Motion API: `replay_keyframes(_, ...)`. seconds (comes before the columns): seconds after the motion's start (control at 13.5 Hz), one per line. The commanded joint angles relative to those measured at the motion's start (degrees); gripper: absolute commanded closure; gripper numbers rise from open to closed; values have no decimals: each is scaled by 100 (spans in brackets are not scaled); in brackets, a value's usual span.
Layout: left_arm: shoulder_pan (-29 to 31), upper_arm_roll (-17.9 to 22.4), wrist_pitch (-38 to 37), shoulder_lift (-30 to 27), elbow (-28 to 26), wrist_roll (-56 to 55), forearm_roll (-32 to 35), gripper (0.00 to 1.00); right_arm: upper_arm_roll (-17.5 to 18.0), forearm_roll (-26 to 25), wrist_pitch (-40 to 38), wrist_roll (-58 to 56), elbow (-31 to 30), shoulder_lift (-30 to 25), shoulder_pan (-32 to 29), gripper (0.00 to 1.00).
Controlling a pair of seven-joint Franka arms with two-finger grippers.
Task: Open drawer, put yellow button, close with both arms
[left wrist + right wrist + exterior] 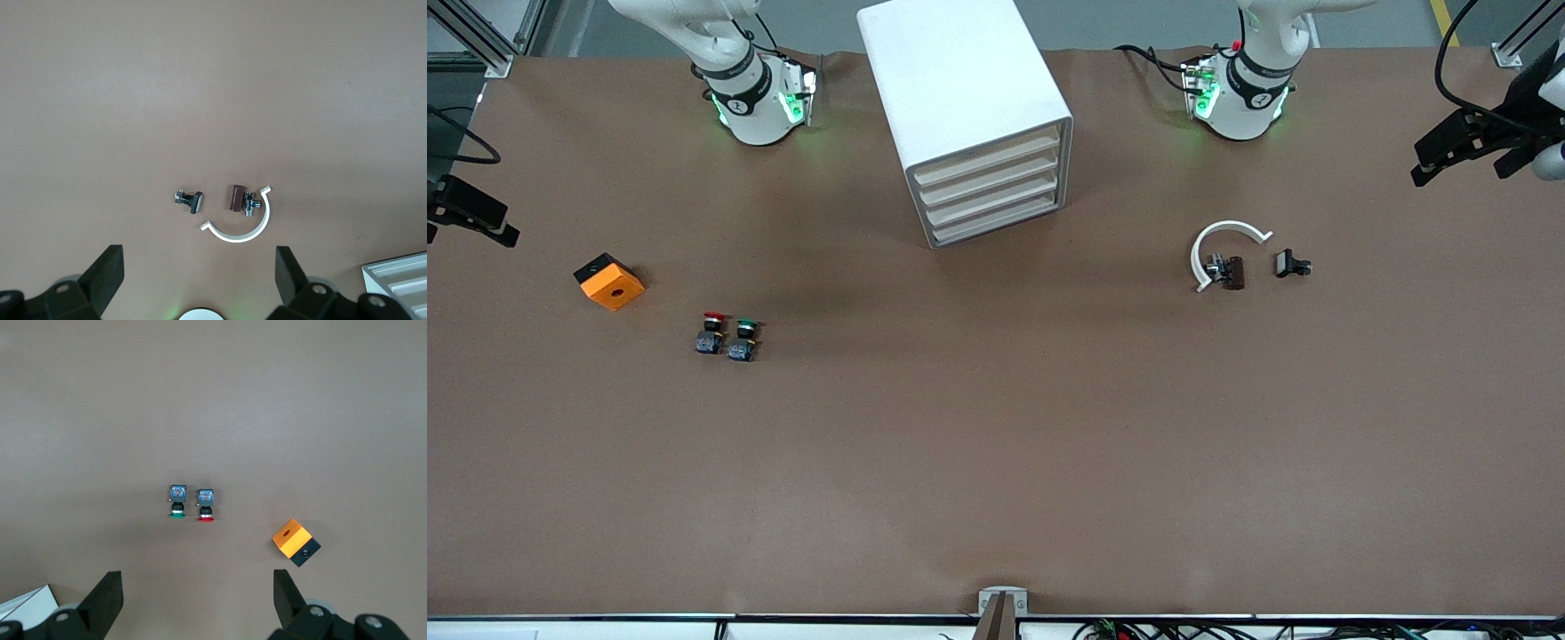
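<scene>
Both grippers [193,280] [193,597] open, drawer unit [969,116] shut, contents hidden

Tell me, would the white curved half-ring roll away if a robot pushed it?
Probably not: the white curved plastic half-ring lies flat on the brown table, so it would likely slide or spin. It looks thin and light, and might nudge the small brown part beside it.
</scene>
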Motion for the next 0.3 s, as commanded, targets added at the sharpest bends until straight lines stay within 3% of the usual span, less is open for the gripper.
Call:
replay_keyframes(0.0, -14, -7, -116, 43, 111, 126, 70, 0, 28, -20, -44, -50, 25, -41, -11, 0)
replay_keyframes(0.22, -23, -16, -151, 43, 111, 117, 62, 0, 28, -20, -44, -50, 25, -41, -11, 0)
